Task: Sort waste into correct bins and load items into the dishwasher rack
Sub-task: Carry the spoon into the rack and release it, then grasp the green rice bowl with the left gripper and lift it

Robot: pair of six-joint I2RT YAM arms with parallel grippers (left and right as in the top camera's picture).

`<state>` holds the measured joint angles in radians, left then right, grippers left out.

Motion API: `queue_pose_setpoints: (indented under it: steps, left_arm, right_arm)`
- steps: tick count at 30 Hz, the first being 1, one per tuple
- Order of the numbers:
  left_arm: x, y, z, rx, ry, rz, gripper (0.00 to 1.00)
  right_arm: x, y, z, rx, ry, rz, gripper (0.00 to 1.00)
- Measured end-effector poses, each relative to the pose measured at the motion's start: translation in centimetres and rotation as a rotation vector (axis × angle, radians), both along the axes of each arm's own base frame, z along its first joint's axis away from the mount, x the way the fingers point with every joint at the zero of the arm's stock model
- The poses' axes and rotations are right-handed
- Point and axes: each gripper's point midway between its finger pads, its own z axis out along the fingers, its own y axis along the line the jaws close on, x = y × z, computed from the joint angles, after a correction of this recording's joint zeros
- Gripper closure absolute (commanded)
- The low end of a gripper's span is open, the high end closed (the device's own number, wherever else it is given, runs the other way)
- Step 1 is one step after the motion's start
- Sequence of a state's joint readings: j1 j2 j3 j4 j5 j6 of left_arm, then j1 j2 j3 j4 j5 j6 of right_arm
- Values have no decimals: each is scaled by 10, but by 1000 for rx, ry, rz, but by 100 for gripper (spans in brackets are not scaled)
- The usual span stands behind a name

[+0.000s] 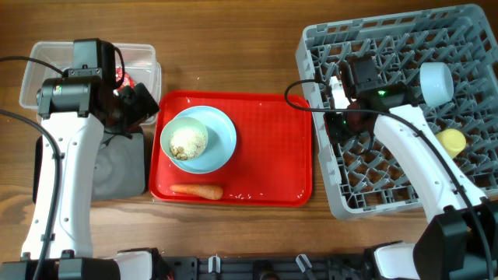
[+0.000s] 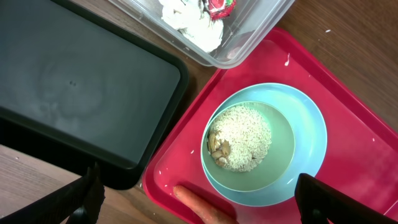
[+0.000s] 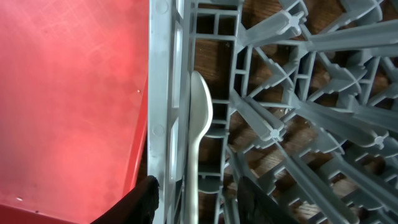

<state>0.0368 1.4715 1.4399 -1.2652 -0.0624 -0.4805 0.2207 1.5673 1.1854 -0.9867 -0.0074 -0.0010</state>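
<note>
A pale green bowl (image 1: 173,127) of beige food scraps (image 1: 188,142) sits on a light blue plate (image 1: 224,132) on the red tray (image 1: 264,148). An orange carrot (image 1: 197,190) lies at the tray's front edge. The clear tub (image 1: 47,58) holds white tissue (image 2: 186,22) and a red wrapper (image 2: 219,6). The black tray (image 1: 120,167) is in front of the tub. My left gripper (image 1: 140,105) is open and empty above the tray's left edge. My right gripper (image 3: 198,199) is open around a white spoon (image 3: 198,118) standing against the left wall of the grey rack (image 3: 161,93).
The rack (image 1: 467,19) also holds a small light blue bowl (image 1: 436,82), upside down, and a yellow cup (image 1: 451,140). The left wrist view also shows the plate (image 2: 308,143), green bowl (image 2: 280,155) and black tray (image 2: 81,87). Cables run along both arms.
</note>
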Motion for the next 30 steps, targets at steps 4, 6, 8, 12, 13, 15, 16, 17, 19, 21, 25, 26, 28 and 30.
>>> queue_pose_setpoints:
  steps: [4, 6, 8, 12, 13, 15, 16, 17, 19, 21, 25, 26, 28, 30]
  left_arm:
    - [0, 0, 0, 0, 0, 0, 0]
    - [0, 0, 0, 0, 0, 0, 0]
    - [0, -1, 0, -8, 0, -2, 0]
    - [1, -16, -1, -61, -2, -34, 0]
    - [2, -24, -3, -69, -3, -58, 0]
    - [-1, -44, -20, -77, 40, -119, 0]
    - [-3, -52, -29, -80, 62, -141, 0]
    - [-4, -59, -39, -83, 81, -161, 0]
    - [-9, -79, -65, -84, 122, -214, 3]
    - [-7, -97, -84, -87, 110, -253, 5]
    - [-1, -127, -110, -93, 72, -331, 7]
    - [2, -132, -116, -93, 69, -343, 9]
    - [8, -142, -130, -93, 73, -363, 24]
    - [11, -151, -144, -91, 83, -383, 48]
  right_arm:
    - [12, 11, 20, 61, -32, -42, 56]
    - [41, 28, 62, 126, -154, -21, 55]
    - [60, 57, 100, 203, -268, 35, 53]
    - [48, 91, 104, 261, -246, 81, 50]
    - [42, 95, 101, 259, -226, 89, 49]
    - [37, 97, 89, 252, -174, 86, 49]
    - [37, 97, 84, 247, -157, 82, 49]
    - [36, 97, 81, 245, -148, 80, 49]
    - [37, 97, 80, 245, -147, 80, 49]
    - [36, 97, 80, 245, -146, 80, 49]
    - [36, 97, 80, 244, -144, 79, 49]
    - [36, 97, 80, 244, -145, 79, 49]
    - [36, 97, 80, 244, -144, 79, 49]
    - [36, 97, 80, 244, -144, 79, 49]
